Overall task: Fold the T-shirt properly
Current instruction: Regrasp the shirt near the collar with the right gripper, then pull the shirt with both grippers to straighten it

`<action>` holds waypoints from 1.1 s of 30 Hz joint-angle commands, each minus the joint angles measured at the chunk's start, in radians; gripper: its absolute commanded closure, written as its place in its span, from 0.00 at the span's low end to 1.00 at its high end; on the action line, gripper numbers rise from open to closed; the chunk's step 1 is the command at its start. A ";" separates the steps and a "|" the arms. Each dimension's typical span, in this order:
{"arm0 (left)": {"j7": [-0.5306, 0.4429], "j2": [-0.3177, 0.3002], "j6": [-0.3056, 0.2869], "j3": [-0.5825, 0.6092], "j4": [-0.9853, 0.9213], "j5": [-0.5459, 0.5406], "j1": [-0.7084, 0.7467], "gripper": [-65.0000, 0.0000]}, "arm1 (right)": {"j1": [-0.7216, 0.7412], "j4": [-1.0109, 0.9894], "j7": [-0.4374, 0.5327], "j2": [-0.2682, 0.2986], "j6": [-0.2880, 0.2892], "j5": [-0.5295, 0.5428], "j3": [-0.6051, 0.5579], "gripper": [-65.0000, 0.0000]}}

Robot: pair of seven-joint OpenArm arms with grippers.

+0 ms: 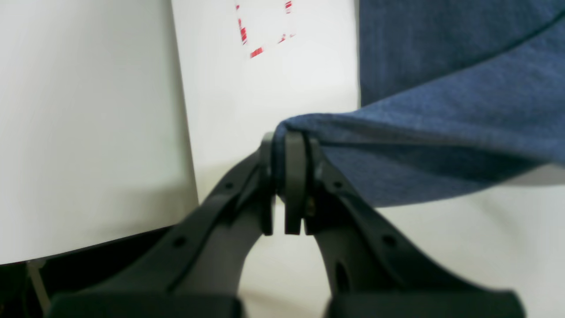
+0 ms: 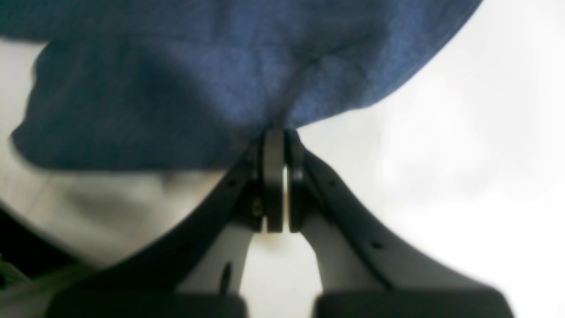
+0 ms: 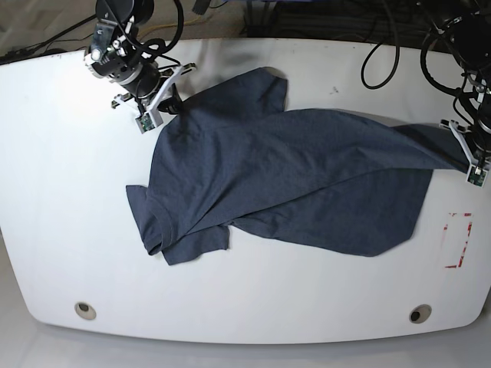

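The T-shirt (image 3: 284, 180), dark slate-blue, lies spread and rumpled across the white table, its plain side up; no lettering shows. My left gripper (image 3: 462, 153) is at the table's right side, shut on a pinched edge of the T-shirt (image 1: 441, 123); in the left wrist view the left gripper (image 1: 287, 145) has cloth wedged between its fingers. My right gripper (image 3: 170, 103) is at the back left, shut on the shirt's edge. In the right wrist view the right gripper (image 2: 280, 134) pinches a fold of the T-shirt (image 2: 198, 88) that hangs lifted off the table.
The white table (image 3: 69, 153) has red tape marks (image 3: 459, 239) near its right edge and two round holes (image 3: 85, 310) along the front. Cables hang behind the table's back edge. In the left wrist view the red tape marks (image 1: 256, 44) show beyond the gripper.
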 commanded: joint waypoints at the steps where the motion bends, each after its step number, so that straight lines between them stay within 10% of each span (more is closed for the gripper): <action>1: -0.012 -0.019 0.010 0.008 0.016 0.002 -0.012 1.00 | -0.042 0.064 0.016 0.012 -0.003 0.011 0.032 1.00; 10: -0.012 -0.014 0.010 0.022 0.016 0.002 -0.012 1.00 | -0.085 0.063 0.016 0.012 -0.003 0.011 0.135 0.99; 21: -0.012 -0.014 0.010 0.050 0.016 0.002 -0.012 1.00 | 0.015 -0.043 -0.067 0.010 -0.003 0.193 0.138 0.06; 33: -0.012 -0.019 0.010 0.045 0.016 0.002 -0.009 1.00 | 0.165 -0.304 -0.080 0.008 -0.003 0.258 0.132 0.30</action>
